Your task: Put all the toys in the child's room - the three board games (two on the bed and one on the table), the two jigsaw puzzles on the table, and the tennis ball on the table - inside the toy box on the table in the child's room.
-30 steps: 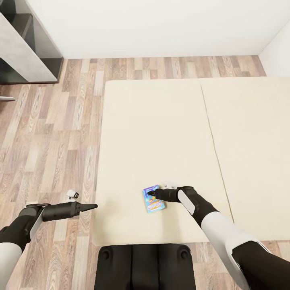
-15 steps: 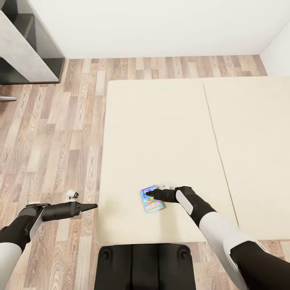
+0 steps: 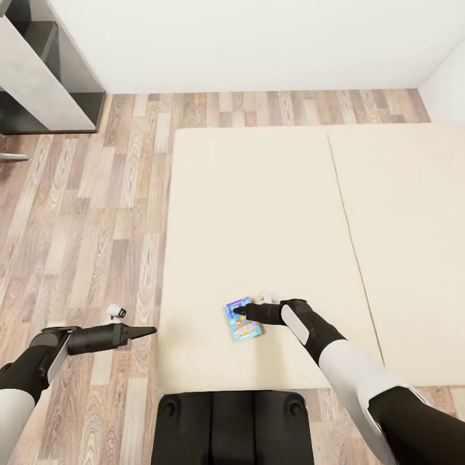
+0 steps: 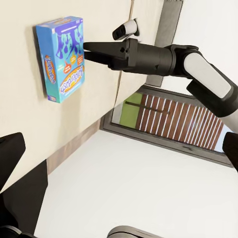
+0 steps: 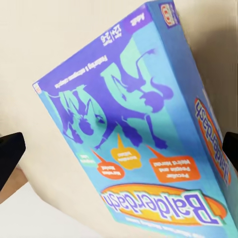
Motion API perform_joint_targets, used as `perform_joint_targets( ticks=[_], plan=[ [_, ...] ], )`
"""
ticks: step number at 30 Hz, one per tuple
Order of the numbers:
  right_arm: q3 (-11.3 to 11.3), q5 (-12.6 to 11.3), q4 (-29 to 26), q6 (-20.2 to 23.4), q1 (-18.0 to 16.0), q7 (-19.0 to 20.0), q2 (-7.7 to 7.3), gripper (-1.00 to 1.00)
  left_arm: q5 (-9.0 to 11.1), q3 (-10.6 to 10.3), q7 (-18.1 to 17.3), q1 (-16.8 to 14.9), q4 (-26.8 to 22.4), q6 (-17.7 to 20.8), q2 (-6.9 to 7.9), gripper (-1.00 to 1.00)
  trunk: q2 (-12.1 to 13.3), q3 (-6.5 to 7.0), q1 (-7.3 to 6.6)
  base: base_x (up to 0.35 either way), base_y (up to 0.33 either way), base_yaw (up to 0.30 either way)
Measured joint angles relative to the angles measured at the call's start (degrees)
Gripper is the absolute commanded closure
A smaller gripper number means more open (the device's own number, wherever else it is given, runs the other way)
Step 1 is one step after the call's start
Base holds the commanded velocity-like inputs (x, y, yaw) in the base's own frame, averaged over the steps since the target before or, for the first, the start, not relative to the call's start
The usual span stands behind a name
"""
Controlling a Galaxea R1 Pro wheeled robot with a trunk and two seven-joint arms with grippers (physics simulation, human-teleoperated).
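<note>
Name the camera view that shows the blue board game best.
Right wrist view: the blue board game appears close up, its lid print and lettering readable. Left wrist view shows the whole box beside the right tool. Head view shows it small just above the bed.

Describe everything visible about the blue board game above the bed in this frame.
The blue board game is a flat rectangular printed box, blue and teal with purple figures, orange speech bubbles and an orange-yellow title oval. It is held just above the bed, lid up, slightly askew, near the bed's near edge. The right gripper holds it with fingers apart.
</note>
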Motion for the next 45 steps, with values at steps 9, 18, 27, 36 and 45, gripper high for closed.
perform_joint_targets(
  ticks=[9, 18, 27, 36, 45],
  plan=[
    [-0.02, -0.03, 0.00, -0.02, 0.00, -0.01, -0.01, -1.00, -0.01, 0.00, 0.00, -0.01, 0.00, 0.01, 0.00, -1.00, 0.00, 0.00, 0.00, 0.000, 0.000, 0.052],
    [0.00, -0.01, 0.00, -0.08, -0.02, -0.01, 0.00, -1.00, -0.02, 0.01, -0.01, -0.01, 0.00, 0.00, 0.00, -1.00, 0.00, 0.00, 0.00, 0.000, 0.041, 0.002],
    [-0.01, 0.00, -0.01, -0.07, 0.01, -0.02, -0.02, -1.00, -0.01, 0.00, -0.01, -0.01, 0.00, -0.02, 0.00, -1.00, 0.00, 0.00, 0.00, 0.000, 0.026, 0.000],
    [-0.02, -0.05, 0.01, 0.00, 0.00, -0.02, 0.00, -1.00, -0.02, -0.03, -0.01, -0.01, 0.00, -0.03, 0.00, -1.00, 0.00, 0.00, 0.00, 0.000, 0.034, 0.000],
    [0.00, -0.03, 0.01, -0.03, 0.00, -0.02, 0.00, -1.00, -0.01, -0.02, 0.00, -0.01, 0.00, -0.03, 0.00, -1.00, 0.00, 0.00, 0.00, 0.000, 0.014, 0.000]
  ],
)
